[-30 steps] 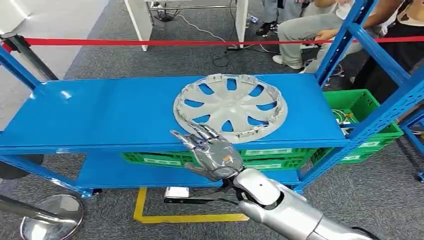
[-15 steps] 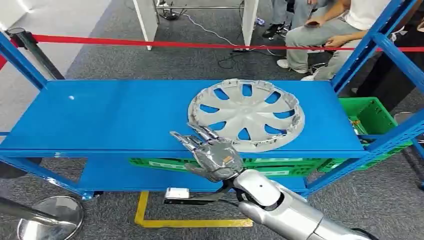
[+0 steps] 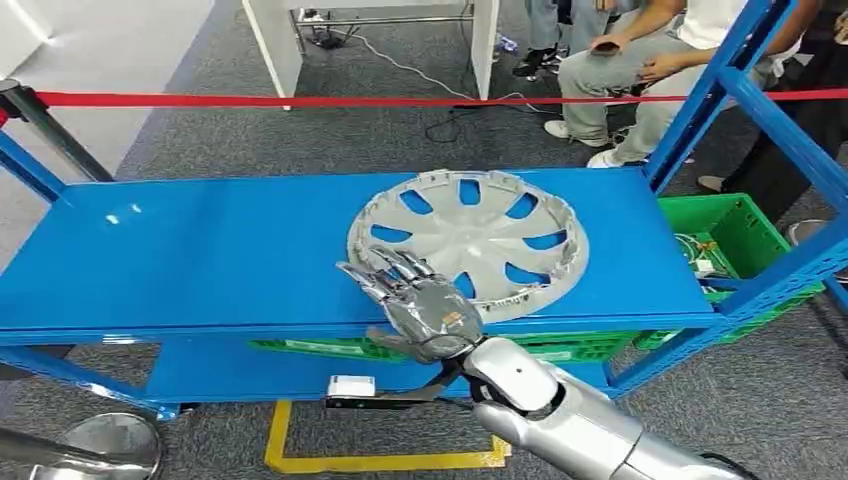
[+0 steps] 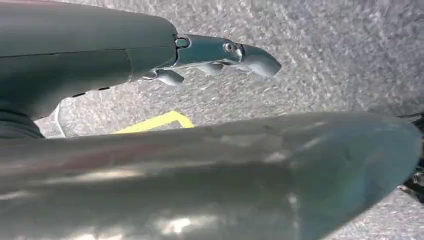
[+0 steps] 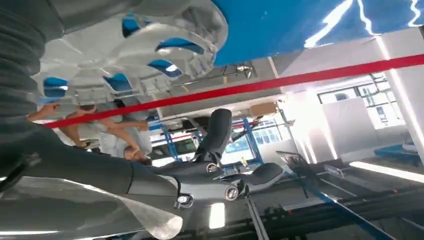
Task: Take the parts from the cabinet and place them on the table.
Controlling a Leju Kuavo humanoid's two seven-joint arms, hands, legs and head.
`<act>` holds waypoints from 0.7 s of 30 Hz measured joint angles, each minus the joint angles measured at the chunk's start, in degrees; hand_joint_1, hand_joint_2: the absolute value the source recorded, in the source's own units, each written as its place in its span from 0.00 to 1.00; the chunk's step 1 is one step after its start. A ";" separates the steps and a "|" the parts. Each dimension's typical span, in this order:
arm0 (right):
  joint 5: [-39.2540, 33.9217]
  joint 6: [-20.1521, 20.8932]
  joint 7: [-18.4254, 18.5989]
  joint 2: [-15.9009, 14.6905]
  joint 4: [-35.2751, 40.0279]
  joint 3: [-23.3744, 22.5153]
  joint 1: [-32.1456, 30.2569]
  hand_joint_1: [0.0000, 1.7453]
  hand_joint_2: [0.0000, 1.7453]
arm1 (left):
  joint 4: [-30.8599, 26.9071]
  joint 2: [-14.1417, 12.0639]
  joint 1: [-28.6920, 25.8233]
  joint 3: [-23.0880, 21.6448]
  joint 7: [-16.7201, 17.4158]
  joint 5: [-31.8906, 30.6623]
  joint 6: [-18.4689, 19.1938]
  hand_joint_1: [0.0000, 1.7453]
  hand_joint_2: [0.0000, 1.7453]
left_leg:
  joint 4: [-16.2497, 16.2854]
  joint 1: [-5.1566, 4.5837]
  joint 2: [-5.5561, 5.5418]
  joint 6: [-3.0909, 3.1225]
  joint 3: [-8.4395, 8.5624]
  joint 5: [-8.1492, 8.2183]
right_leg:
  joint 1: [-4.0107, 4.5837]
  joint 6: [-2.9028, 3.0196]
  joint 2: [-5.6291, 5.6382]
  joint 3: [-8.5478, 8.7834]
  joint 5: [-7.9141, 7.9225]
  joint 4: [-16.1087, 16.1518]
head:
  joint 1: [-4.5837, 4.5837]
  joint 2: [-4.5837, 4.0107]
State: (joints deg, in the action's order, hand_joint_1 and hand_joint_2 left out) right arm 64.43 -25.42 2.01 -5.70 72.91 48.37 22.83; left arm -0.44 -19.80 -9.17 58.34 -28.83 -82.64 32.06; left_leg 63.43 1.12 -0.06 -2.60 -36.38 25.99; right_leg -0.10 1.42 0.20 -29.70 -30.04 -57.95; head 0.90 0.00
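While reaching, my right hand [image 3: 420,305] hovering fingers spread, holding nothing, fingertips over near rim of hubcap [image 3: 467,240] lying flat on blue shelf [image 3: 200,250] just ahead. Risk: fingers nudging thin rim, sliding part away; one-sided grip tipping it. Left hand [image 4: 220,52] hanging above floor, holding nothing. Crate labels unreadable.

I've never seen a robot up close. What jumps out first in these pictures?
A big silver wheel cover lies flat on the bright blue shelf. The robot's shiny right hand reaches toward its near rim, fingers spread. Behind, a red rope crosses in front of seated people.
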 joint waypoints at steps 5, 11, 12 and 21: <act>0.00 -0.11 -0.04 0.11 0.02 -0.02 0.10 0.00 1.00 | 0.18 0.02 -0.24 -0.02 0.00 -0.07 0.00 0.00 0.00 | -4.60 -0.30 0.13 2.11 1.33 -0.30 | 0.51 -1.73 0.14 0.55 -0.80 -0.49 | -0.24 0.00; 0.00 -0.13 -0.02 0.09 0.00 -0.02 0.08 0.00 1.00 | 0.17 0.09 -0.18 -0.02 0.00 0.00 0.00 0.00 0.00 | -5.01 -0.17 0.08 3.45 2.72 0.49 | 0.39 -2.88 0.00 -9.84 -7.66 -17.37 | 0.20 0.00; 0.00 -0.11 -0.02 0.09 -0.11 -0.02 -0.02 0.00 1.00 | 0.17 0.09 -0.18 -0.02 0.00 0.00 0.00 0.00 0.00 | -5.01 -0.30 0.06 3.51 2.95 0.72 | 0.40 -2.74 -0.01 -11.09 -7.18 -18.12 | 0.17 0.00; 4.29 2.51 5.92 -0.35 3.21 -7.49 -5.35 0.00 1.00 | -8.89 14.65 6.50 2.19 0.61 6.73 -31.00 0.00 0.00 | -5.96 -1.45 -0.57 4.09 4.75 1.43 | 0.71 -2.03 -1.25 -4.49 4.16 0.47 | -0.57 0.00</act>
State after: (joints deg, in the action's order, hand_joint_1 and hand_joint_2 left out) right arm 68.72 -22.91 7.94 -6.06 76.12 40.88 17.49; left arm -9.33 -5.15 -2.68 60.52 -28.22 -75.91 1.06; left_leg 57.46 -0.33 -0.63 1.49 -31.63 27.42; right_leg 0.61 -0.60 -1.05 -34.19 -25.87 -57.49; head 0.32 0.00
